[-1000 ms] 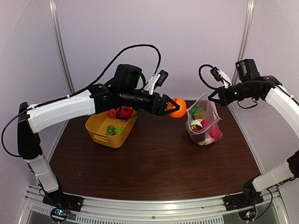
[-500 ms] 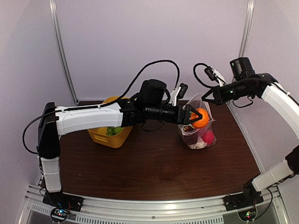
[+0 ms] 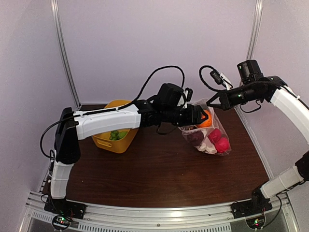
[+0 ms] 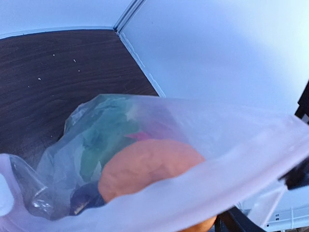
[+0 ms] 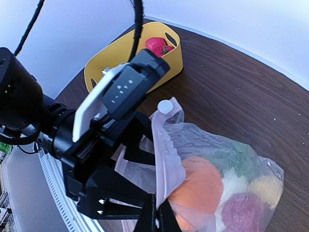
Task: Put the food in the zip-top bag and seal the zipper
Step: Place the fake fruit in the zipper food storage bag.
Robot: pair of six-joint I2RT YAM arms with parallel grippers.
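**From above.** My left gripper (image 3: 199, 117) reaches across the table (image 3: 159, 169) with its jaws spread wide around the orange toy fruit (image 3: 206, 119), which they grip at the mouth of the zip-top bag (image 3: 215, 141). My right gripper (image 3: 211, 103) is at 1 o'clock from it, fingers pressed together on the bag's top edge and holding that edge up. The bag's long axis slopes from that pinch down toward 5 o'clock. Its belly rests on the wood with pink, white and dark purple pieces inside. I judge the drop point to be at 4 o'clock from my left fingertips, so the left arm is the one to let go. The yellow tub (image 3: 104, 142) sits well away at 9 o'clock with green food in it.

**Left wrist.** Cloudy, crinkled film fills the lower half of the view. The orange fruit shows through it at 6 o'clock as a smooth, matte, rounded shape, and a green piece (image 4: 104, 140) lies at 9 o'clock from it. I can't make out my own fingers here.

**Right wrist.** My fingertips pinch the zipper (image 5: 163, 154), a thin ribbed strip that runs from 12 o'clock straight down to them at 6 o'clock. The left gripper's black fingers enter the mouth from 9 o'clock. The orange fruit bulges at 3 o'clock from the strip. A purple piece (image 5: 244, 212) lies at 4 o'clock from the fruit. A red piece (image 5: 155, 46) sits in the tub at 12 o'clock.
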